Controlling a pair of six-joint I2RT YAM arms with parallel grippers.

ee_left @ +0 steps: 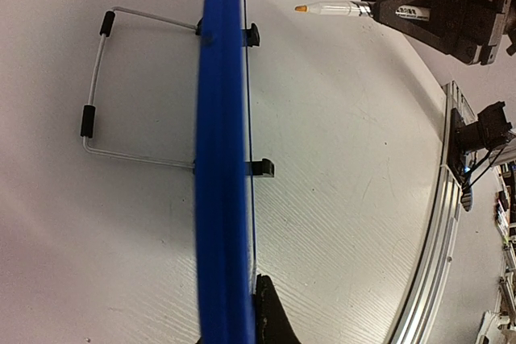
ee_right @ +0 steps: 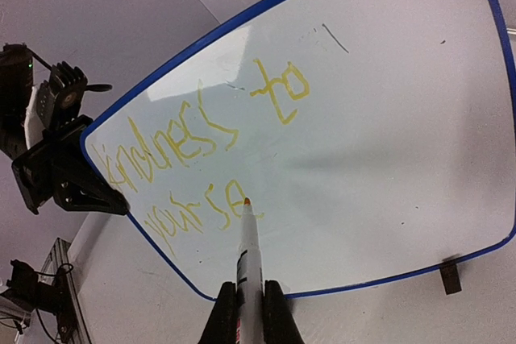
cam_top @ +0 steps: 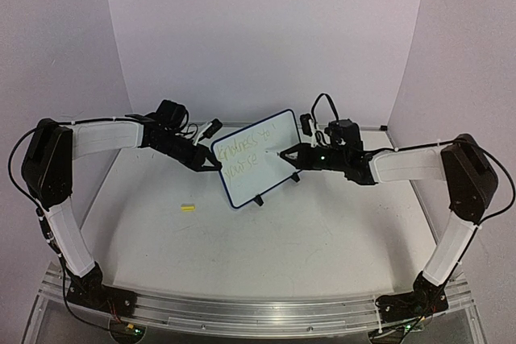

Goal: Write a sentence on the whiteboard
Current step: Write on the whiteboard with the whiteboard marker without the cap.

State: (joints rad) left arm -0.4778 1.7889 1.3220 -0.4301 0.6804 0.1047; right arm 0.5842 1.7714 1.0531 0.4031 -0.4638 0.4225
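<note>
The whiteboard (cam_top: pixel 274 138) stands tilted on the table, propped on its wire stand (ee_left: pixel 97 110). My left gripper (cam_top: pixel 214 164) is shut on its left edge. In the left wrist view the blue rim (ee_left: pixel 222 159) runs edge-on, with one dark finger (ee_left: pixel 272 316) against the face. The sentence (ee_right: pixel 201 130) is in yellow: "kindness to" above "yourse". My right gripper (ee_right: pixel 250 296) is shut on a white marker (ee_right: pixel 248 243). Its orange tip points at the end of "yourse". From the left wrist the marker (ee_left: pixel 330 9) tip shows a little off the board's face.
A small yellow eraser (cam_top: pixel 188 208) lies on the table left of the board. Two black clip feet (ee_left: pixel 262 168) hold the board's lower edge. An aluminium rail (cam_top: pixel 258 312) runs along the near edge. Cables (cam_top: pixel 322 102) hang behind the right wrist.
</note>
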